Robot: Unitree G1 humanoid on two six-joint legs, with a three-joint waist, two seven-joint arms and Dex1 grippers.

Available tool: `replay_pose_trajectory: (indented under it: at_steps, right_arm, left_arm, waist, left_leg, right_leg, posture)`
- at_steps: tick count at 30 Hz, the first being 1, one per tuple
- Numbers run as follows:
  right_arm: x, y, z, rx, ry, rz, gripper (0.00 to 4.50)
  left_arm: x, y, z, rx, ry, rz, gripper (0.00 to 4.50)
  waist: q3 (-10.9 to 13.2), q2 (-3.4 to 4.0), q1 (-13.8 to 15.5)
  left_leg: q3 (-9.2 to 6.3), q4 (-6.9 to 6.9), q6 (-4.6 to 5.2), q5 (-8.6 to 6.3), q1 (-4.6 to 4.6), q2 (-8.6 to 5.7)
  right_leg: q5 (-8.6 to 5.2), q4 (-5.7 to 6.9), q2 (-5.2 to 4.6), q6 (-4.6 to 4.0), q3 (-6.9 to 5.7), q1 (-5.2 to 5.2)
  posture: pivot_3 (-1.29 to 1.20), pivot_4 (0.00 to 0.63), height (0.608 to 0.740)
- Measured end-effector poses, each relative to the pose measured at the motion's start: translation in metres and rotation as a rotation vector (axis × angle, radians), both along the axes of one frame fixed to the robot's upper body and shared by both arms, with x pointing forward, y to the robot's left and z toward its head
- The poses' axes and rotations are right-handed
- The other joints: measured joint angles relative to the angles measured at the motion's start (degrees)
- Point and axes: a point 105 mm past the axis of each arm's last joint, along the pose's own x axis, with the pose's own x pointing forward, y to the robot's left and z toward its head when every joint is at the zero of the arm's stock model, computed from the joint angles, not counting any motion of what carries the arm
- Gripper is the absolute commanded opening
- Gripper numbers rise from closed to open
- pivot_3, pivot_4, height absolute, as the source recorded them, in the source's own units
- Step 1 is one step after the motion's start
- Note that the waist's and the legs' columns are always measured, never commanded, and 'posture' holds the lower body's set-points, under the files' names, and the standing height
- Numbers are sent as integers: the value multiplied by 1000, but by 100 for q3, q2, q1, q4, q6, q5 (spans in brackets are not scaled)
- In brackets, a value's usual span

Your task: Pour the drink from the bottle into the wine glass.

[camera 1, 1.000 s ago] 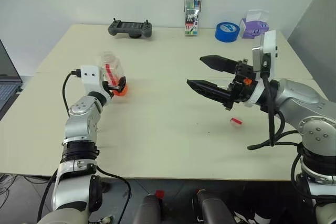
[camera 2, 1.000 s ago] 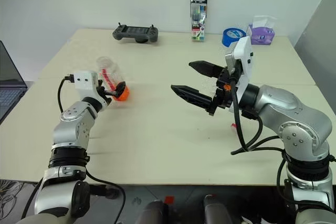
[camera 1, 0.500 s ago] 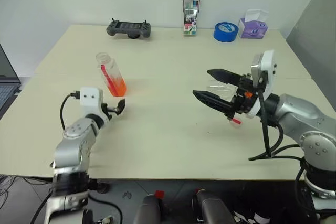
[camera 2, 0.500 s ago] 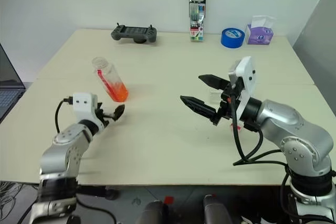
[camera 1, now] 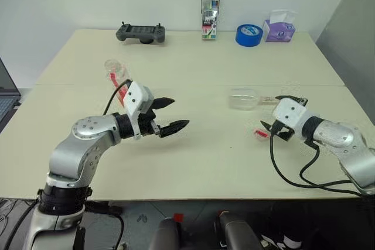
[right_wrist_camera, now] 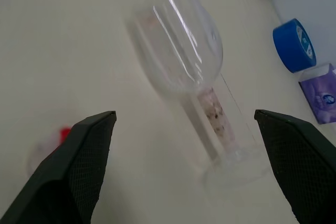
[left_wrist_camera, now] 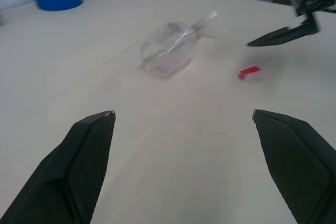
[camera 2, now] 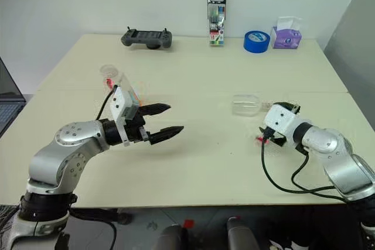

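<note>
Lay toppled, thin and brittle-looking, the wine glass (camera 1: 244,99); best lifted by its stem; both grippers gaped wide, empty.

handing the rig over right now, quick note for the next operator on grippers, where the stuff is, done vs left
Left gripper: open, empty, over the table in front of the bottle.
Right gripper: open, empty, aimed at the wine glass.
Bottle: upright on the robot's left side, uncapped, partly hidden by the left arm.
Cap: loose on the table by the right gripper.
Wine glass: lying on its side, no drink in it.
Done: cap off.
Left: stand the glass up, grasp the bottle, pour.
</note>
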Motion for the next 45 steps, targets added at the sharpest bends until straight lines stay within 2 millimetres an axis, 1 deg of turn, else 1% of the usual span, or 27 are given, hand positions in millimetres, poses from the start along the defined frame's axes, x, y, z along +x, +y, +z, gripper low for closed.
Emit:
replay_pose_trajectory:
  at_steps: [2,4,7,10,12,14,16,19,24,27,34,37,38,43,45]
  right_arm:
    - [8,-8,-4,-66,-19,-2,4500]
    - [15,-9,-8,-109,-29,10,4500]
    - [32,-6,-14,-185,-55,27,4500]
    - [47,-2,-15,-230,-86,30,4500]
    - [56,0,-14,-256,-104,26,4500]
    - [64,1,-17,-298,-103,26,4500]
    - [71,0,-24,-339,-86,15,4500]
    - [82,-1,-22,-374,-99,-1,4500]
    - [91,-2,-21,-386,-98,-17,4500]
    - [93,-5,-25,-382,-78,-26,3946]
    - [92,-9,-35,-381,-34,-27,1509]
    - [92,-7,-31,-380,-44,-23,459]
    - [92,-6,-30,-386,-43,-21,178]
    - [92,-4,-29,-412,-39,-14,150]
    - [95,5,-29,-396,-47,-4,150]
  left_arm:
    - [0,-3,2,-10,0,-24,4484]
    - [-1,-4,1,-12,7,-37,4484]
    - [-2,-9,-3,-5,20,-64,4484]
    - [-2,-9,-5,-6,23,-61,4484]
    - [-3,-8,-7,-6,31,-56,4484]
    - [-3,-8,-9,-8,33,-46,4484]
    - [-3,-8,-10,-12,35,-40,4484]
    - [-1,-8,-10,-16,25,-24,4484]
    - [0,-7,-9,-21,19,-5,4484]
    - [1,-7,-9,-27,17,3,4500]
    - [1,-7,-8,-29,17,12,4500]
    - [0,-8,-8,-22,19,10,4500]
    - [-2,-8,-9,-17,19,8,4500]
    - [-7,-6,-9,4,16,6,4500]
    - [-11,1,-9,-3,21,24,4500]
  waist:
    - [0,0,-1]
    - [0,0,-4]
    - [0,0,-8]
    - [0,0,-9]
    - [0,0,-5]
    - [0,0,5]
    - [0,0,8]
    - [0,0,8]
    - [-1,-1,6]
    - [-7,-11,5]
    - [-7,-12,8]
    - [-7,-12,7]
    - [-7,-12,6]
    - [-7,-12,6]
    - [-7,-12,-32]
  left_leg:
    - [0,0,0,0,3,1]
    - [0,0,0,0,8,3]
    - [3,1,0,0,9,4]
    - [5,1,0,0,7,5]
    - [4,1,0,0,5,4]
    - [4,4,0,0,6,6]
    - [4,5,0,0,5,6]
    - [4,9,-1,1,6,6]
    - [3,10,0,0,10,6]
    - [1,10,0,1,13,6]
    - [0,10,0,0,10,7]
    - [-2,9,0,0,11,9]
    - [-2,9,0,0,11,8]
    - [-3,8,0,0,12,8]
    - [-1,7,0,0,12,12]
  right_leg:
    - [0,2,8,-1,2,1]
    - [1,4,12,-2,3,2]
    - [4,6,16,-8,6,2]
    - [20,4,14,-35,7,0]
    - [21,4,13,-36,7,1]
    - [21,4,12,-36,7,2]
    - [22,5,9,-37,8,2]
    - [23,5,9,-39,8,3]
    - [24,5,7,-39,9,8]
    - [24,5,7,-39,7,12]
    - [24,6,3,-39,8,10]
    - [24,7,3,-40,6,10]
    - [24,7,3,-40,6,10]
    - [24,8,4,-40,6,9]
    - [24,8,4,-40,7,8]
  posture:
    - [0,150,740]
    - [0,150,740]
    - [0,150,740]
    - [0,150,740]
    - [0,150,740]
    - [0,150,740]
    - [0,150,740]
    - [0,150,740]
    - [0,150,740]
    - [0,150,740]
    - [0,150,740]
    - [0,150,740]
    - [0,150,740]
    - [0,150,740]
    - [0,150,740]
